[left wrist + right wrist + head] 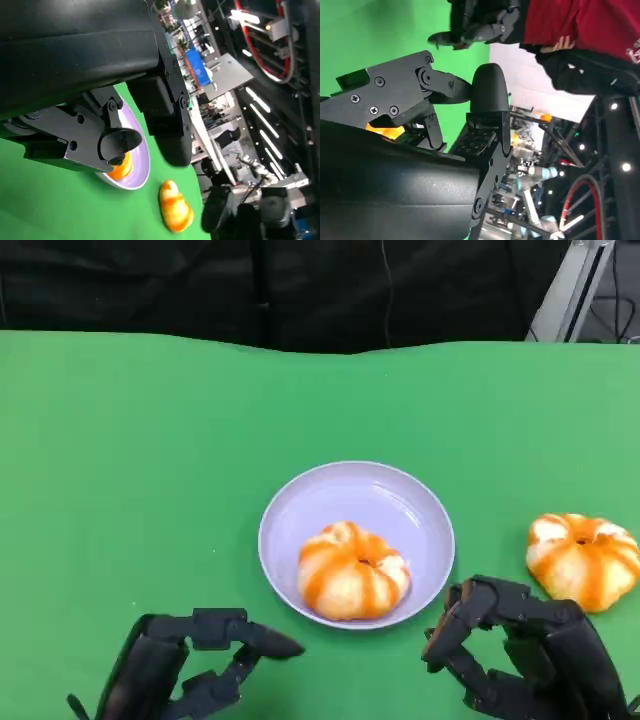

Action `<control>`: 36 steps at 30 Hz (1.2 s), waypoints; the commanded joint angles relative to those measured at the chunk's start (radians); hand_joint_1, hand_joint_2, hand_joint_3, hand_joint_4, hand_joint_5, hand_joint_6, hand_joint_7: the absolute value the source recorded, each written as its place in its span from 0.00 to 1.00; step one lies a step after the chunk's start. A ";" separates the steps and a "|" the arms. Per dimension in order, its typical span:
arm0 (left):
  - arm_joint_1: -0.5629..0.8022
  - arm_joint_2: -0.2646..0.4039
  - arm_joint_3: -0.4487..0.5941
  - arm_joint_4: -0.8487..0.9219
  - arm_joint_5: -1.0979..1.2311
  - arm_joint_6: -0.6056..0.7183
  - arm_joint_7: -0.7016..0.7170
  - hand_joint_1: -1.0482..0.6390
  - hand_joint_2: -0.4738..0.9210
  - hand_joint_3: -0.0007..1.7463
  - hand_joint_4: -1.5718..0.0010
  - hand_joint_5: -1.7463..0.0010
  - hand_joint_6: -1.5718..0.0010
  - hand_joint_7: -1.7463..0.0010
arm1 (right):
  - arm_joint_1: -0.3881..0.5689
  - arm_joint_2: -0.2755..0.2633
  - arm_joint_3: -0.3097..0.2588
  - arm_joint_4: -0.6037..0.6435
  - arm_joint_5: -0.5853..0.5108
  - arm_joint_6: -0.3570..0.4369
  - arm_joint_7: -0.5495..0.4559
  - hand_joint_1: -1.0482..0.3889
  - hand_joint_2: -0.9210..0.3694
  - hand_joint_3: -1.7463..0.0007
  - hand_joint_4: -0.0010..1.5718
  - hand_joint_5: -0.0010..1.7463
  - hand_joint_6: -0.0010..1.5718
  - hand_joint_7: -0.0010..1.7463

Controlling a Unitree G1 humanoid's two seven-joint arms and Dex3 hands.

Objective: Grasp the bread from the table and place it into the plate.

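Note:
A lilac plate (pixel 372 492) sits mid-table with one orange-and-white striped bread (pixel 352 571) lying in its near half. A second, similar bread (pixel 583 559) rests on the green cloth to the plate's right. My right hand (pixel 522 655) hovers just in front of that second bread, fingers nearly closed and holding nothing. At the lower left, my left hand (pixel 188 665) is in front of the plate, fingers spread and also holding nothing. The left wrist view shows the plate (pixel 143 167), the bread in it (pixel 121 170) and the table bread (pixel 175 207). A sliver of orange bread (pixel 387 131) peeks past my right hand's fingers (pixel 487 95).
Green cloth (pixel 120 460) covers the table, with wide bare room left of and behind the plate. The table's far edge meets a dark backdrop (pixel 300 290). A person in a red top (pixel 580 22) stands beside the table in the right wrist view.

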 commanded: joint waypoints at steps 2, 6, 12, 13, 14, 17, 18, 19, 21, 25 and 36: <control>-0.006 0.003 -0.001 0.018 -0.014 -0.027 -0.002 0.61 0.81 0.50 0.34 0.28 0.29 0.44 | -0.014 -0.021 -0.019 0.027 0.024 -0.014 0.014 0.62 0.14 0.60 0.48 0.90 0.52 0.71; -0.003 0.006 -0.016 0.018 -0.019 -0.031 -0.015 0.59 0.79 0.53 0.36 0.24 0.33 0.38 | -0.020 -0.018 -0.025 0.050 0.031 -0.028 0.021 0.63 0.14 0.60 0.48 0.90 0.52 0.70; 0.006 0.008 -0.028 0.017 -0.027 -0.017 -0.026 0.58 0.74 0.59 0.41 0.16 0.37 0.30 | -0.026 -0.014 -0.034 0.089 0.028 -0.034 0.018 0.62 0.14 0.59 0.49 0.90 0.53 0.70; 0.006 0.007 -0.029 0.017 -0.029 -0.017 -0.027 0.58 0.74 0.59 0.41 0.16 0.38 0.29 | -0.027 -0.014 -0.035 0.095 0.031 -0.035 0.021 0.62 0.14 0.59 0.49 0.90 0.53 0.70; 0.007 0.007 -0.030 0.016 -0.031 -0.016 -0.028 0.58 0.74 0.58 0.42 0.16 0.38 0.29 | -0.029 -0.015 -0.036 0.101 0.033 -0.037 0.024 0.61 0.14 0.59 0.49 0.90 0.53 0.70; 0.008 0.010 -0.027 0.014 -0.022 -0.016 -0.024 0.58 0.75 0.58 0.42 0.16 0.39 0.29 | -0.035 -0.013 -0.038 0.121 0.037 -0.045 0.029 0.61 0.14 0.58 0.48 0.90 0.53 0.70; 0.007 0.011 -0.026 0.013 -0.020 -0.015 -0.022 0.58 0.75 0.58 0.42 0.16 0.39 0.29 | -0.037 -0.012 -0.039 0.126 0.036 -0.046 0.029 0.61 0.14 0.58 0.48 0.90 0.53 0.70; 0.006 0.011 -0.025 0.013 -0.019 -0.014 -0.022 0.58 0.75 0.58 0.42 0.16 0.39 0.29 | -0.039 -0.011 -0.040 0.130 0.035 -0.048 0.029 0.61 0.14 0.58 0.48 0.90 0.52 0.70; 0.009 0.013 -0.025 0.008 -0.022 -0.007 -0.023 0.59 0.75 0.58 0.42 0.16 0.38 0.29 | -0.041 -0.011 -0.041 0.138 0.027 -0.051 0.026 0.60 0.15 0.58 0.48 0.90 0.52 0.71; 0.011 0.015 -0.024 0.004 -0.021 0.000 -0.022 0.59 0.76 0.57 0.42 0.16 0.38 0.30 | -0.044 -0.013 -0.041 0.147 0.029 -0.055 0.029 0.60 0.15 0.58 0.47 0.91 0.52 0.71; 0.005 0.015 -0.019 0.002 -0.025 0.004 -0.019 0.60 0.77 0.57 0.41 0.18 0.37 0.33 | -0.044 -0.013 -0.043 0.153 0.015 -0.055 0.021 0.61 0.14 0.60 0.47 0.91 0.51 0.72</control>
